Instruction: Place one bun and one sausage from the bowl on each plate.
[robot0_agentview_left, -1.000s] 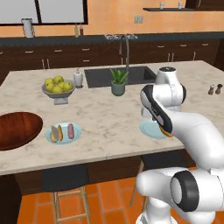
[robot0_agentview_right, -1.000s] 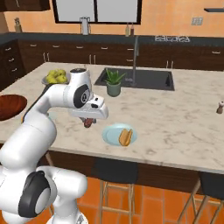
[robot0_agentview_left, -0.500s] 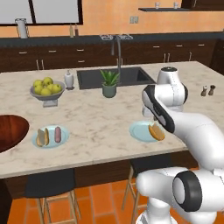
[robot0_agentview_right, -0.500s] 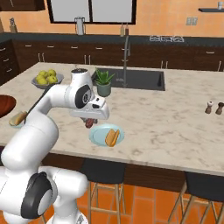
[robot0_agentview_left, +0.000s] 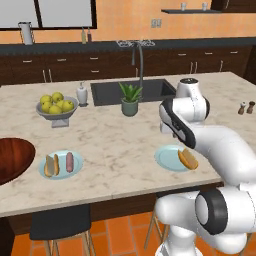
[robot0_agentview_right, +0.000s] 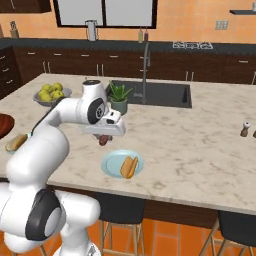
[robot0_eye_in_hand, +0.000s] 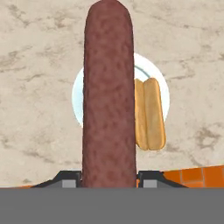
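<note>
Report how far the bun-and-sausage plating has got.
Done: the left plate holds a bun and a sausage. The right plate holds a bun only. In hand: the hand grips a sausage just above that plate. Left: set it down beside the bun.

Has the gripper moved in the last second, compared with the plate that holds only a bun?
Yes. In the right base view the gripper, shut on the sausage, has come rightward, closer to the plate.

The wooden bowl (robot0_agentview_left: 12, 159) sits at the counter's left edge. One light-blue plate (robot0_agentview_left: 61, 165) holds a bun and a sausage; the other plate (robot0_agentview_right: 112, 164) holds one bun (robot0_agentview_right: 129, 166). A second sausage (robot0_eye_in_hand: 108, 96) hangs above it.
</note>
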